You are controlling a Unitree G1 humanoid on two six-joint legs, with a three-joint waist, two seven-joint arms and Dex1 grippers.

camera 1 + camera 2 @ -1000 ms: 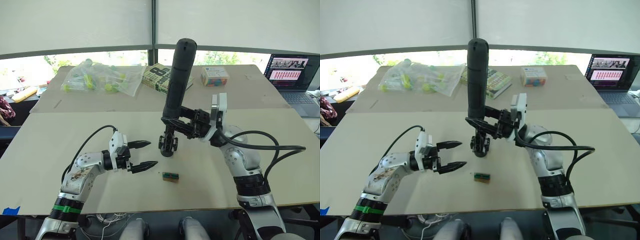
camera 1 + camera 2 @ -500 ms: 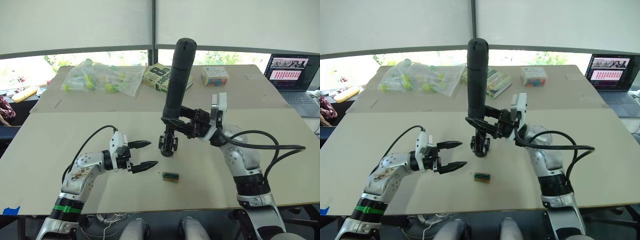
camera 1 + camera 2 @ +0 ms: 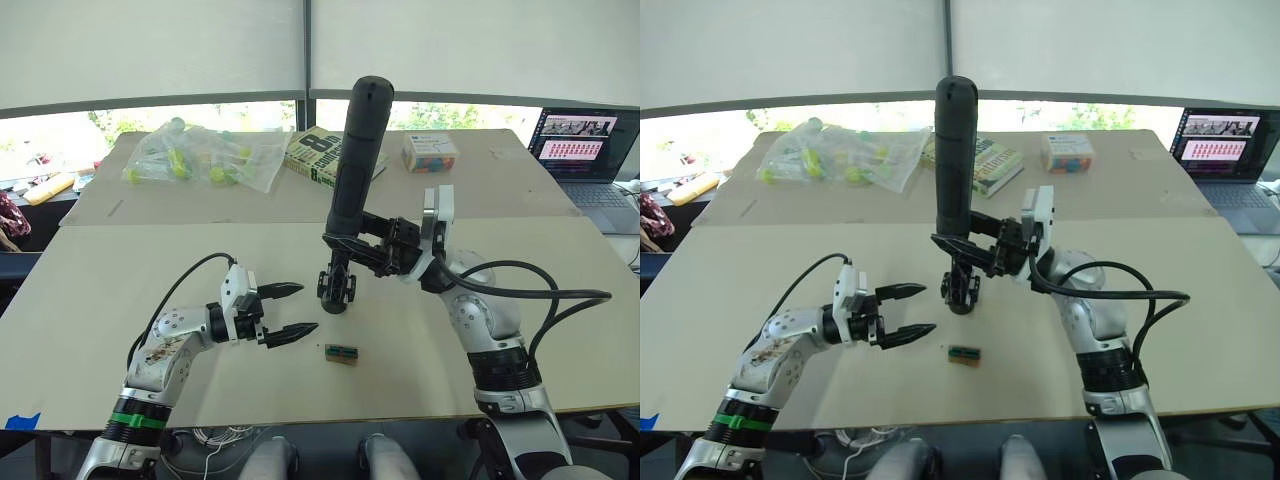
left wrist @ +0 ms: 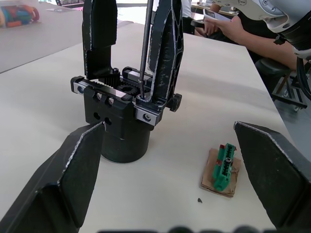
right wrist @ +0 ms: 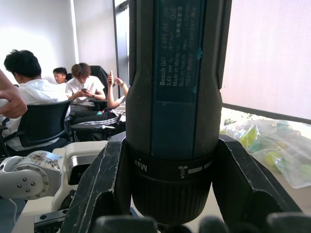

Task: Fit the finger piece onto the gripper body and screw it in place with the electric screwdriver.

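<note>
— Where's the electric screwdriver?

— Centre of the head view, held nearly upright with its rounded end toward the top of the frame. The right gripper is pinching it low on the barrel, one finger on each side. In the right wrist view the barrel sits clamped between the two fingers.

— And the bit?

— In the left wrist view the thin metal bit comes down between two upright black fingers and meets the top of the gripper body, right at the rail with the screws.

— The gripper body itself?

— It stands on the table just below the screwdriver, middle of the frame, round base down.

— Left side?

— The left gripper hovers left of centre, fingers spread wide, holding nothing, pointing toward the body but apart from it. A small green-and-black block lies on the table, just right of the lower fingertip, below the body.
</note>
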